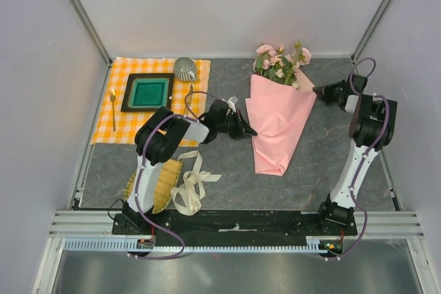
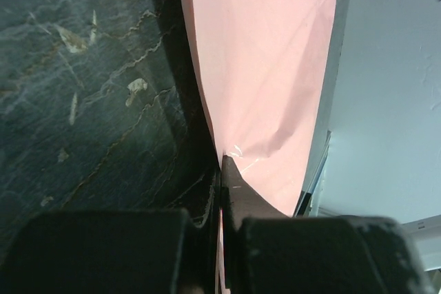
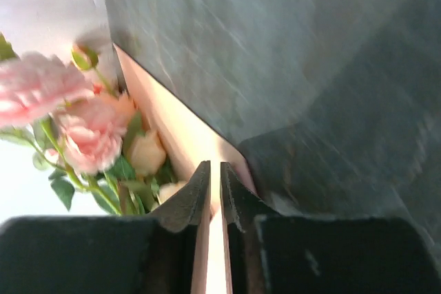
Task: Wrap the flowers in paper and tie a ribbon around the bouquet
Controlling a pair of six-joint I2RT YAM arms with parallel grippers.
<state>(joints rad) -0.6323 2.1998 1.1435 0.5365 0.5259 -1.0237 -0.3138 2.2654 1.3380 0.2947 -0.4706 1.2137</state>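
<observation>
The bouquet (image 1: 277, 111) lies on the grey stone-look worktop (image 1: 234, 194), at 1 o'clock of its middle. Its long axis runs almost straight from 12 to 6 o'clock: the bunch of pale pink flowers with green stems (image 1: 279, 63) sits at the 12 o'clock end and the cone's folded tip at the 6 o'clock end. The large thin pink paper sheet (image 1: 275, 135) is already rolled round the stems.

The left hand (image 1: 242, 129) is at the cone's 9 o'clock edge, clamped flat on a fold of the paper. The right hand (image 1: 318, 91) is at the upper 3 o'clock edge. Its fingers stand a narrow slit apart with the paper's rim running between them, so it appears to pinch that rim.

The long cream fabric ribbon (image 1: 191, 185) lies loosely looped at 7 o'clock from the left hand, well apart from the cone and close to the left arm's base. The left arm is clearly the nearer one for fetching it. Just beside it, at 9 o'clock, is a yellow-green woven bamboo mat (image 1: 160, 182).

I count one bouquet, one paper sheet, one ribbon and two hands. The blooms are several, too crowded to number. There is also one orange-checked cloth (image 1: 107, 129) carrying one green tray (image 1: 147, 76), one ribbed metal mug (image 1: 185, 69) and two gold utensils (image 1: 112, 108).
</observation>
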